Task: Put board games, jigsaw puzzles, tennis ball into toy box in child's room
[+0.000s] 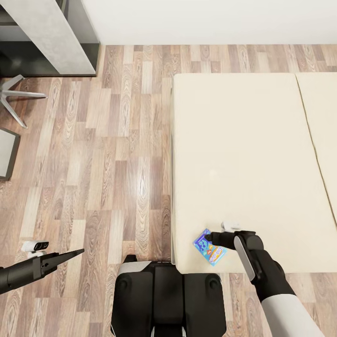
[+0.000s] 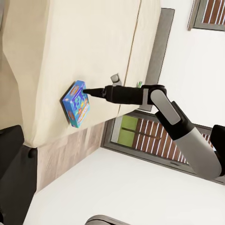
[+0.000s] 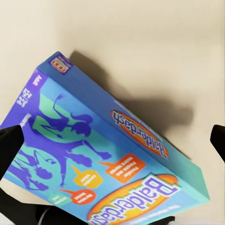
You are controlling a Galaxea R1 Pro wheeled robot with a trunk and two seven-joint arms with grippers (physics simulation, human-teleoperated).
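Right hand straddles blue board game on bed.

One blue board game, perhaps two grippers.

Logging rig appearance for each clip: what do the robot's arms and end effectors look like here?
Both arms are mostly matte black. The right arm has a white forearm shell, a black elbow section with a grey-white strip, and a slim black right end effector. The left arm is black, tapering to a pointed left end effector, with a small white module beside it. No cables or markings visible.
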